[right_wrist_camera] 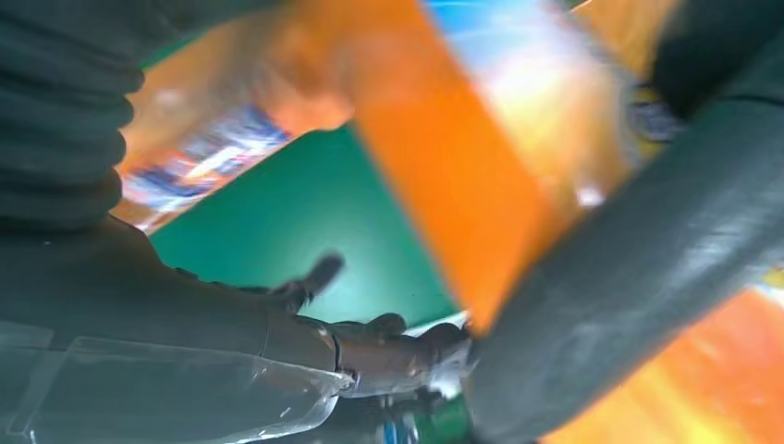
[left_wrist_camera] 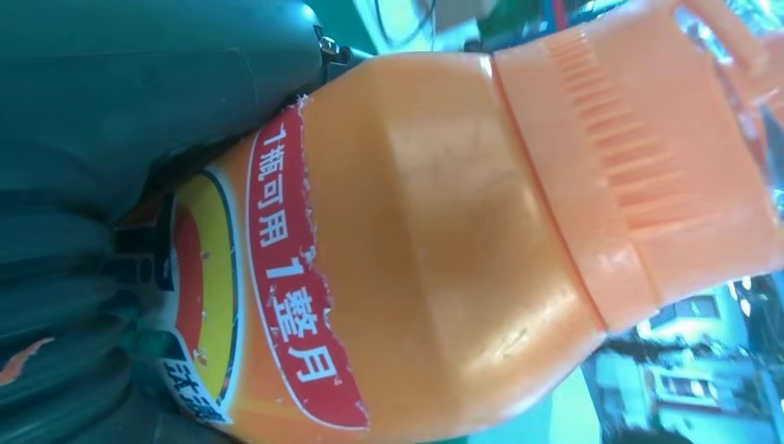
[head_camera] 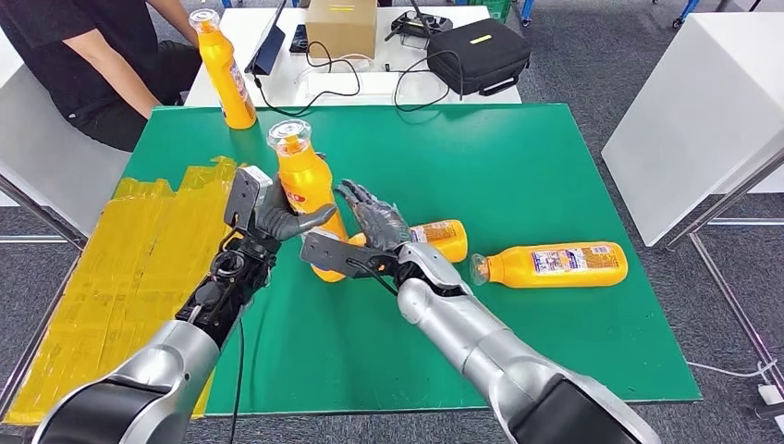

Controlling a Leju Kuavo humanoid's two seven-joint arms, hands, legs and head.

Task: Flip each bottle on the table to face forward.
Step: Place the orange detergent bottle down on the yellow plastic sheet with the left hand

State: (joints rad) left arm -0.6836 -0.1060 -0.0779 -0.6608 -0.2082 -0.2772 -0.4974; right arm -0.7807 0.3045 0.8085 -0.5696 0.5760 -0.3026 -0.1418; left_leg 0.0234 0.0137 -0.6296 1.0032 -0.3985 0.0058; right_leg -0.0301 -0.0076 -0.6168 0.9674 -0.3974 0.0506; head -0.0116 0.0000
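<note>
An orange bottle (head_camera: 305, 185) with a clear cap stands nearly upright above the green table (head_camera: 518, 157), and my left hand (head_camera: 268, 217) grips it from the left, thumb across its front. Up close, the same bottle (left_wrist_camera: 444, 240) shows its red label. My right hand (head_camera: 370, 231) is at the bottle's lower end, camera bracket in front and fingers (head_camera: 368, 208) straight out at its right side, not closed around it. In the blurred right wrist view the bottle (right_wrist_camera: 462, 157) lies beside my thumb (right_wrist_camera: 647, 231). Two more bottles lie on their sides (head_camera: 442, 239) (head_camera: 555, 264). Another stands upright at the back left (head_camera: 226, 69).
Yellow tape strips (head_camera: 139, 259) cover the table's left side. A person (head_camera: 83, 55) sits at the far left corner. Behind the green table, a white table (head_camera: 370, 83) holds a cardboard box (head_camera: 340, 26), a black case (head_camera: 476, 54) and cables. A white cabinet (head_camera: 703, 120) stands right.
</note>
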